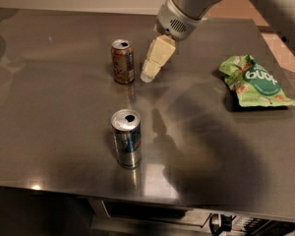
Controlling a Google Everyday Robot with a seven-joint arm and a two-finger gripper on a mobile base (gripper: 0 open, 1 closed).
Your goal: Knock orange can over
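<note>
Brushed grey metal tabletop (pixel 54 107), viewed from above its near edge. Left of centre, toward the far side, standing upright: small orange-brown drink can with silver top (pixel 123 62) (pull-tab hole open, facing up). Just to the right of that can, tip level with its lower half and separated from it by a thin strip of bare table: pale cream two-finger gripper (pixel 147 76), slanting down and leftward from a grey cylindrical wrist (pixel 179 18) entering at the top of the view. Fingers wide open, seen edge-on with no gap showing between them, nothing held. Fingertips well above the tabletop; not in contact with the surface. Nearer the front edge, almost directly in front of the orange can and well apart from it: upright silver-and-blue drink can (pixel 127 139), top also opened. At far right, well apart from both cans: crumpled green snack bag with white lettering (pixel 255 80), lying flat. Dark shadow of the arm across the right-hand half of the tabletop, between the snack bag and the silver-and-blue drink can.
</note>
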